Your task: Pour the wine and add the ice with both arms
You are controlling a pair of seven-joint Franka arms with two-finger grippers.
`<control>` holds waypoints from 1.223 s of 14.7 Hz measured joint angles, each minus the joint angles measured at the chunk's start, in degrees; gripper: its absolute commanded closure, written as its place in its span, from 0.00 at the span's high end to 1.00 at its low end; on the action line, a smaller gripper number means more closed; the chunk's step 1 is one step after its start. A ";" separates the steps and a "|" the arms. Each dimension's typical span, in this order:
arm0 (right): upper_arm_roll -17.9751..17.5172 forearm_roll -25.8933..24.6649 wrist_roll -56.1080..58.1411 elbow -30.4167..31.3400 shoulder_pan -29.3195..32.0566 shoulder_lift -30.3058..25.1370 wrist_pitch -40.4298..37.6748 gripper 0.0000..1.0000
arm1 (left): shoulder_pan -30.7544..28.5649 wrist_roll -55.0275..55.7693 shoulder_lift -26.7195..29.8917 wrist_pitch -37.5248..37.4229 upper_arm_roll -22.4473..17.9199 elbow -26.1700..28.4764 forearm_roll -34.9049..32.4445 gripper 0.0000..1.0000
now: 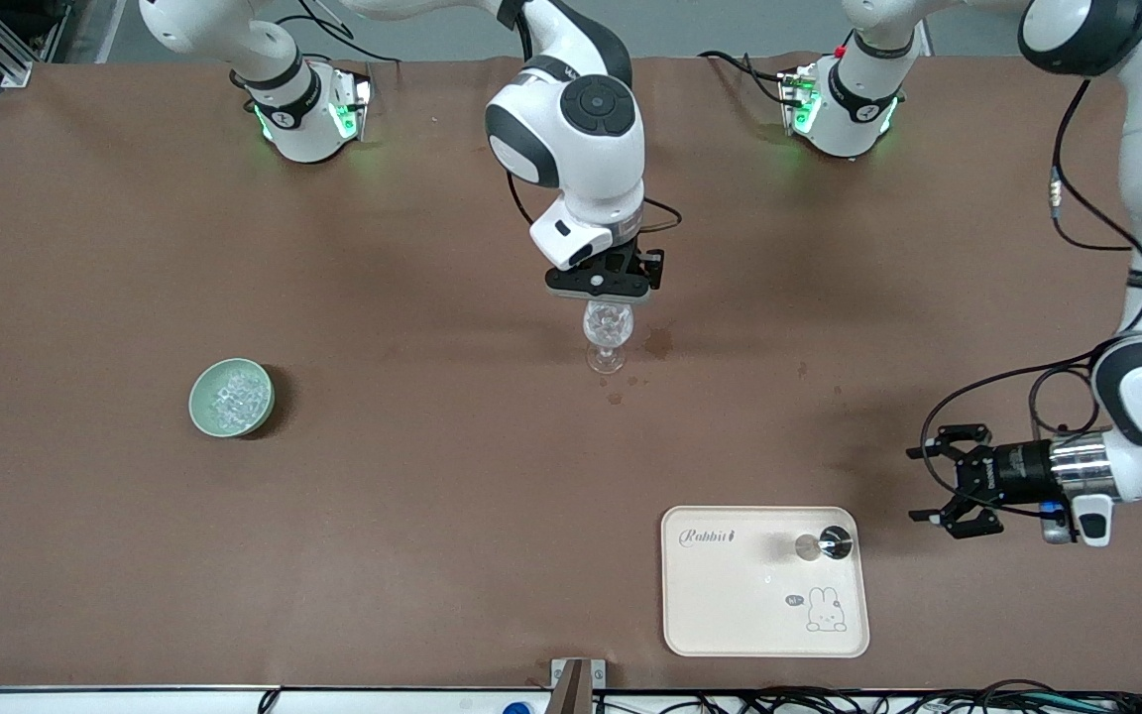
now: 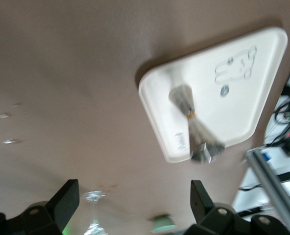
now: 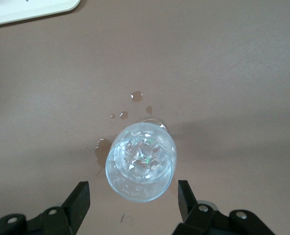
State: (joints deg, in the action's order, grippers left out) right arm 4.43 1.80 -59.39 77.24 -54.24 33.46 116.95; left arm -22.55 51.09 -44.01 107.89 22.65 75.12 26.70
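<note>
A clear stemmed glass (image 1: 607, 339) stands mid-table, and ice (image 3: 144, 157) glints inside it. More ice (image 1: 232, 395) fills a pale green bowl (image 1: 196, 412) toward the right arm's end of the table. My right gripper (image 1: 603, 294) hangs straight over the glass, open and empty. In the right wrist view (image 3: 132, 200) the glass (image 3: 141, 164) stands just ahead of the spread fingers. My left gripper (image 1: 948, 482) is open and empty, well above the table beside the tray. In the left wrist view (image 2: 132, 198) the glass (image 2: 93, 215) and the bowl (image 2: 163, 224) show blurred.
A cream tray (image 1: 730, 605) with a rabbit drawing lies near the front edge, with a small metal hourglass-shaped piece (image 1: 822, 544) on it; both show in the left wrist view (image 2: 262, 58). Wet spots (image 1: 657, 343) mark the brown table beside the glass.
</note>
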 measured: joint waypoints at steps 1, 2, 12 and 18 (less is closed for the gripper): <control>0.44 -0.01 -0.02 -0.32 0.08 -0.13 -0.68 0.90 | 0.55 0.02 2.25 -1.43 0.42 0.03 -3.42 1.00; 1.17 -0.07 -0.02 -0.71 0.34 -0.49 -2.19 0.93 | 1.54 0.08 4.60 -2.45 0.90 0.08 -7.38 1.00; 11.68 -8.45 9.11 -1.13 11.84 -9.80 -12.57 0.99 | 5.38 -3.26 16.31 -10.99 12.69 0.68 -35.36 1.00; 11.88 -8.40 30.77 3.17 25.68 -15.21 -13.60 0.99 | 5.79 -13.90 22.61 -11.25 15.84 0.84 -38.73 1.00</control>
State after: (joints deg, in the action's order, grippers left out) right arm 16.31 -6.60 -28.61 80.42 -28.56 18.25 103.35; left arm -16.76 37.19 -21.40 96.64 38.50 75.96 -12.03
